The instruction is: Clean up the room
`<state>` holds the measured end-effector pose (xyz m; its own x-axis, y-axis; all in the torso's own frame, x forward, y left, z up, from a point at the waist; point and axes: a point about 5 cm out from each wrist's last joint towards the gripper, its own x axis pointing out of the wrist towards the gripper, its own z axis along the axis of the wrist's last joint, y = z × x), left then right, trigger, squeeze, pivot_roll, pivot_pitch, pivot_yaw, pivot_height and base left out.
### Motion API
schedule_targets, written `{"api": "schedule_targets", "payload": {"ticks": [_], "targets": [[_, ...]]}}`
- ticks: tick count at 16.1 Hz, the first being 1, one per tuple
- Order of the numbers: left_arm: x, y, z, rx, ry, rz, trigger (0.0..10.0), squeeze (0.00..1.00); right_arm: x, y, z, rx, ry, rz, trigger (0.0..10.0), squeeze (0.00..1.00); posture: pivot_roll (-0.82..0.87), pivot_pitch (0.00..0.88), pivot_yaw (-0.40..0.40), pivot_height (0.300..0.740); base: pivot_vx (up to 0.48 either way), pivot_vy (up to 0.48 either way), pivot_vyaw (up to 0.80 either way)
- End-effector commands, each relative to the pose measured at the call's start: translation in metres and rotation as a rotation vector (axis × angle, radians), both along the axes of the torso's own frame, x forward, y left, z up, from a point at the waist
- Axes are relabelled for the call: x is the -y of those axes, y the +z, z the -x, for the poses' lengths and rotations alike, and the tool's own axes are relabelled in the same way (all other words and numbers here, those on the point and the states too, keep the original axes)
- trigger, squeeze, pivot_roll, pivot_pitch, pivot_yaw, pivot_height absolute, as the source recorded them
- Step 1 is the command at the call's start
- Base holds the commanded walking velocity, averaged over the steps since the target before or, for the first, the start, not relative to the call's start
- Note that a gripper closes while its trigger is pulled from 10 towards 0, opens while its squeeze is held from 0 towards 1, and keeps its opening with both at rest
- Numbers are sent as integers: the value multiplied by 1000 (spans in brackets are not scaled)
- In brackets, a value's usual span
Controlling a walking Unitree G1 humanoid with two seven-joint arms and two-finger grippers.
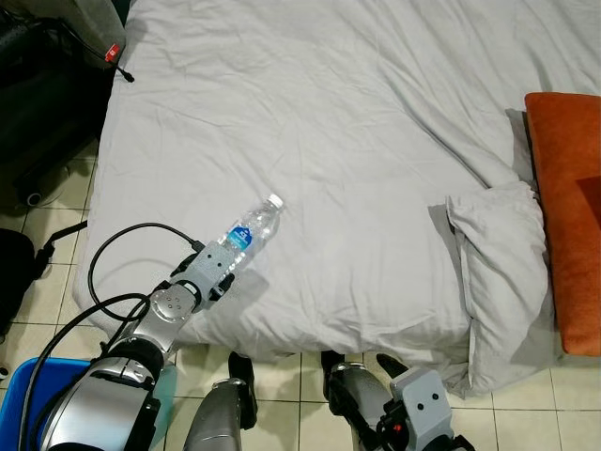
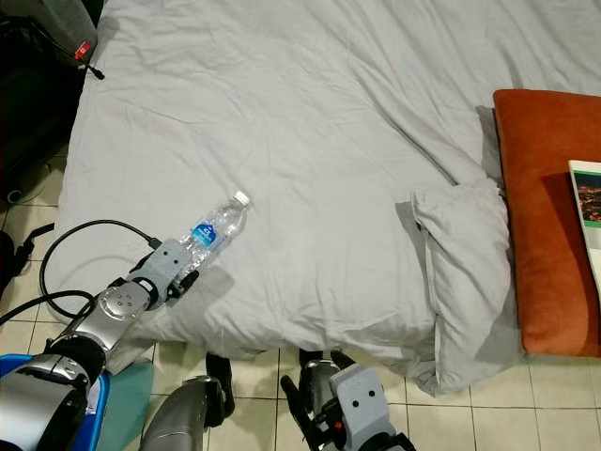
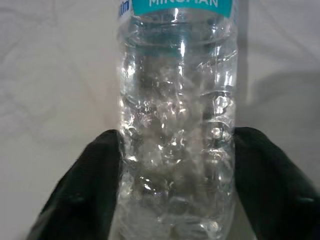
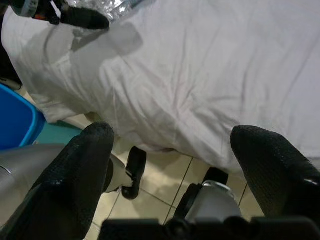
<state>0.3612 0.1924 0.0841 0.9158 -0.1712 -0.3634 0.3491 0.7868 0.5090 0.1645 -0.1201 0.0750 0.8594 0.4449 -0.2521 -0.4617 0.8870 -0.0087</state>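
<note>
Hanging low: right gripper (image 4: 175, 150) sat at about 6 o'clock over the tiled floor (image 1: 526, 413), its two black fingers spread wide with nothing between them.
Bin: blue container (image 1: 23, 395) stood on the tiles at about 8 o'clock, just beside the left arm.
Left gripper: left gripper (image 3: 175, 165) reached onto the near edge of the bed at about 8 o'clock; a black finger (image 3: 85, 185) pressed each side of the bottle's base, closed on it.
Bottle: clear plastic bottle (image 1: 252, 231) with a teal label and white cap lay on the sheet, cap pointing toward 1 o'clock.
Bed: bed (image 1: 357, 122) covered by a wrinkled pale grey sheet ran from the near edge away toward 12 o'clock.
Pillow: grey pillow (image 1: 498, 282) lay at the bed's 3 o'clock edge.
Cushion: orange cushion (image 2: 540, 216) lay just beyond the pillow at 3 o'clock.
Magazine: printed magazine (image 2: 587, 221) rested on the cushion.
Far corner: black cable end (image 1: 124, 73) lay on the sheet at 11 o'clock.
</note>
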Motion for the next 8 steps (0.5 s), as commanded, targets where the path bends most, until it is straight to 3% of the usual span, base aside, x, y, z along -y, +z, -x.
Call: {"api": "schedule_targets", "payload": {"ticks": [1, 2, 5, 8], "targets": [[-18, -23, 16, -94, 104, 45, 0, 0, -2, -9, 10, -58, 1, 5, 10000, 0, -216, 637, -1, 740, 0, 0, 0], [-20, -24, 17, -96, 149, 115, 0, 0, -3, -11, 9, -61, 1, 5, 10000, 0, -213, 625, -3, 740, 0, 0, 0], [-18, -25, 19, -79, 164, 192, 0, 0, -3, -11, 4, -59, -3, 3, 10000, 0, -204, 597, 2, 740, 0, 0, 0], [-17, -25, 19, -58, 159, 223, 0, 0, -2, -11, 1, -57, -1, 4, 10000, 0, -198, 580, 3, 740, 0, 0, 0]]}}
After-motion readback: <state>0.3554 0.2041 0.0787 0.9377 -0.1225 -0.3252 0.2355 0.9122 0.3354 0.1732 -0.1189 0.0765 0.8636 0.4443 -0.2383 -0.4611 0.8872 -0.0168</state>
